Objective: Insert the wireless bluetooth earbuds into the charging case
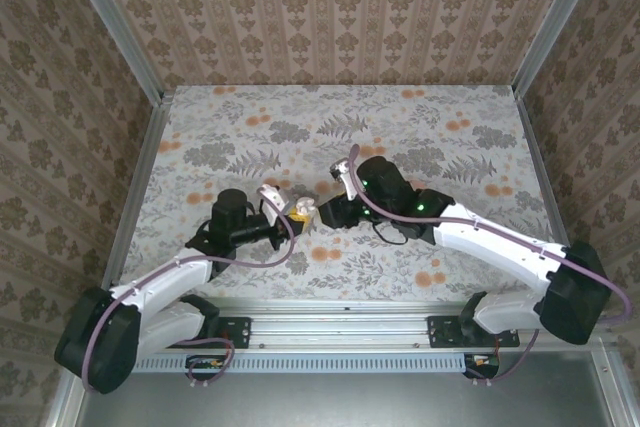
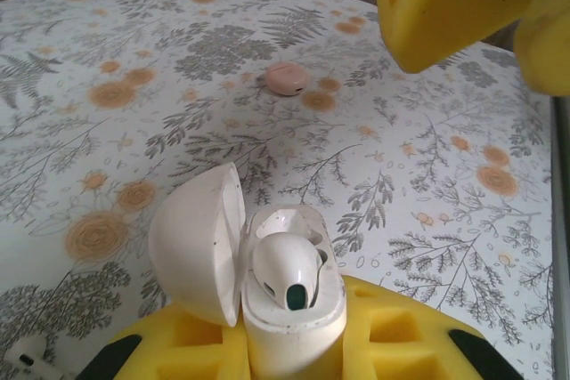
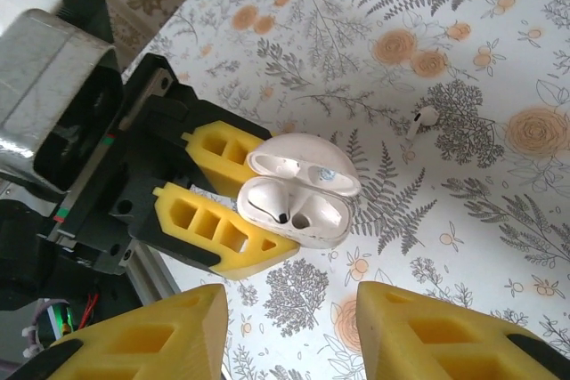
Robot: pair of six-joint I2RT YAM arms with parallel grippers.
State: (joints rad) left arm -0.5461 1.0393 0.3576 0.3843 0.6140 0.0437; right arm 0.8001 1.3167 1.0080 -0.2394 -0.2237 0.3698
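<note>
Case: white clamshell charging case (image 3: 298, 198) sitting lid-open, clamped in the left pincer (image 1: 292, 211).
Earbuds: one white earbud (image 2: 285, 273) resting inside; second white earbud (image 3: 427, 117) lying loose nearby.
Right pincer (image 3: 294, 302): hovering close, spread apart, empty.
Risk: likely skidding the loose bud away on a misaligned pinch.
Surroundings: floral-print worktop (image 1: 450, 127); patterned wallpaper walls (image 1: 330, 7) enclosing.

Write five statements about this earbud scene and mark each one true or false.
1. The left gripper clamps the charging case. True.
2. The case lid is closed. False: it stands open.
3. One earbud sits in the case. True.
4. The right gripper holds an earbud. False: it is open and empty.
5. A second earbud lies loose on the table. True.
</note>
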